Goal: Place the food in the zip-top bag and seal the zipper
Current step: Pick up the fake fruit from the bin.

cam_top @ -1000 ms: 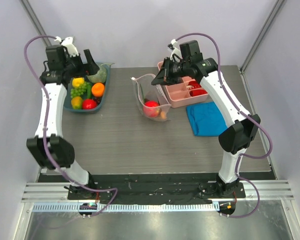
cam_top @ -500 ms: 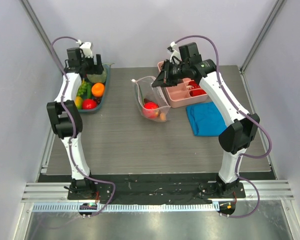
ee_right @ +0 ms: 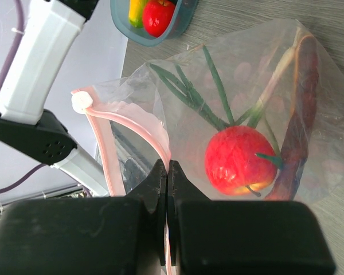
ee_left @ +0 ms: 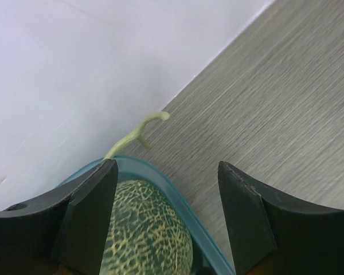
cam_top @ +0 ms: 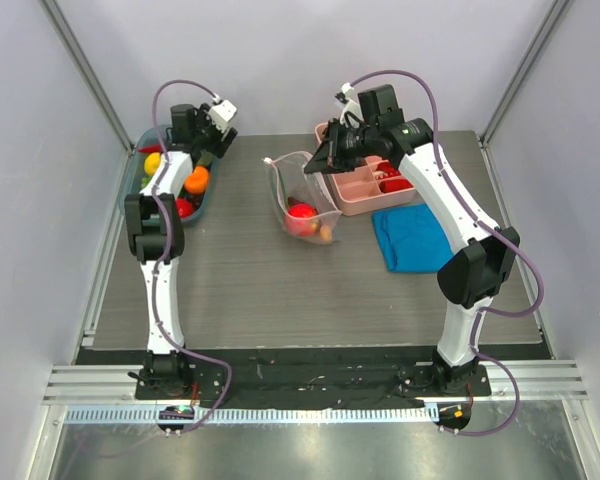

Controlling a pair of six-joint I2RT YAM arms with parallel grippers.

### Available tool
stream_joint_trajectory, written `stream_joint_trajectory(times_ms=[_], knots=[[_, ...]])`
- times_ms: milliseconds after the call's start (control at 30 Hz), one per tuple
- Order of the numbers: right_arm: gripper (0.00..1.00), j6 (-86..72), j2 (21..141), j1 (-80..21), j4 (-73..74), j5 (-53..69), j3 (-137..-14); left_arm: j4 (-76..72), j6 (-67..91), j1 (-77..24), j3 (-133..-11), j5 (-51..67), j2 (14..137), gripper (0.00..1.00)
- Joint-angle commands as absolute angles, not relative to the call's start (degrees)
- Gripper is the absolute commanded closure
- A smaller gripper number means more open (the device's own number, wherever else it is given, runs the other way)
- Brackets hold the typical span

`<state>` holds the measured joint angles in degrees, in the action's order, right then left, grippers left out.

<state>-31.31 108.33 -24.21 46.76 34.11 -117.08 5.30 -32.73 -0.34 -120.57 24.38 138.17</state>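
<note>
The zip-top bag point(cam_top: 302, 197) stands open at mid-table with a red apple point(cam_top: 302, 215) inside. My right gripper point(cam_top: 325, 158) is shut on its mouth edge. The right wrist view shows the gripper point(ee_right: 168, 172) pinching the pink zipper point(ee_right: 126, 123) near the white slider point(ee_right: 80, 102). The apple point(ee_right: 241, 160), a dark red chili point(ee_right: 303, 109) and green stalks lie behind the plastic. More food, orange point(cam_top: 197, 180) and red point(cam_top: 184, 207), fills the teal tray point(cam_top: 132, 180). My left gripper point(cam_top: 202, 158) hangs open over the tray's far end. A netted green melon point(ee_left: 143, 229) lies beside its left finger point(ee_left: 86, 217).
A pink divided tray point(cam_top: 352, 185) sits just right of the bag, with a blue folded cloth point(cam_top: 412, 237) in front of it. The teal tray's rim point(ee_left: 178, 195) passes between my left fingers. White walls close in at the back and both sides.
The left arm has folded in and swung its gripper rightward along the tray's far end, its jaws narrowing. The right gripper and the bag have not moved.
</note>
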Motion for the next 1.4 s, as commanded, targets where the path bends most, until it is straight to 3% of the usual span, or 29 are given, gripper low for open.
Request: stream_joint_trajectory(times_ms=[0,400,600,633,700,1367], knots=[[0.99,-31.0,107.5,-23.7,44.7,33.5,-118.2,1.2,-41.4,0.5,-126.2,27.3,141.7,0.25],[0.99,-31.4,107.9,-23.3,44.5,33.3,-117.7,-4.2,-48.9,-3.3,-135.9,19.7,152.9,0.26],[0.99,-31.4,107.7,-22.9,44.5,33.3,-117.1,-6.2,-50.3,-3.4,-136.9,19.2,153.8,0.57],[0.99,-31.4,107.7,-22.9,44.5,33.4,-117.1,-6.5,-50.3,-3.5,-136.8,19.2,153.5,0.80],[0.99,-31.4,107.8,-22.6,44.6,33.6,-117.2,-8.6,-50.0,-3.5,-135.5,18.4,152.6,1.00],[0.99,-32.0,108.4,-22.6,44.1,35.3,-117.9,-21.9,-37.4,-2.1,-115.9,19.4,128.0,1.00]])
